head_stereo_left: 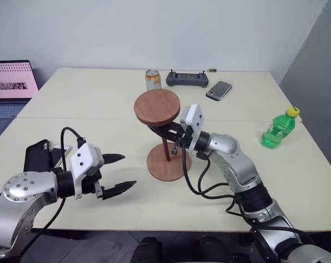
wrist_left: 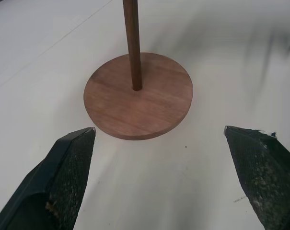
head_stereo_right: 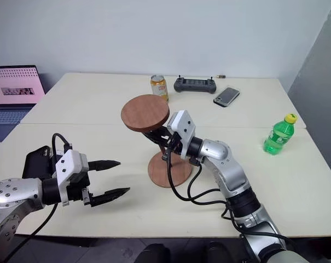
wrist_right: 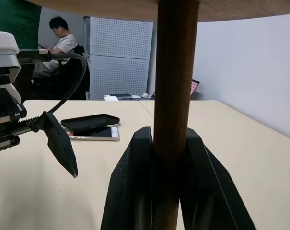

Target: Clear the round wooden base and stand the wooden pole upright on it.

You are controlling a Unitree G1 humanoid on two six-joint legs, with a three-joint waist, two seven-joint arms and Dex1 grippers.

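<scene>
The surface is a cream table [head_stereo_left: 88, 104] formed of two tops butted together, with a seam running left to right across the middle. The round wooden base [head_stereo_left: 168, 162] lies flat near the centre of the near top. On the far top stand a drinks can [head_stereo_left: 152, 80] and, to its right, a dark handheld controller [head_stereo_left: 186, 79], with a phone in a dark case [head_stereo_left: 219, 90] just right of that. A green plastic bottle [head_stereo_left: 278, 129] stands upright at the right edge. At the near left lie a black phone [head_stereo_left: 36, 155] and a light phone [wrist_right: 94, 133], just beside each other.
</scene>
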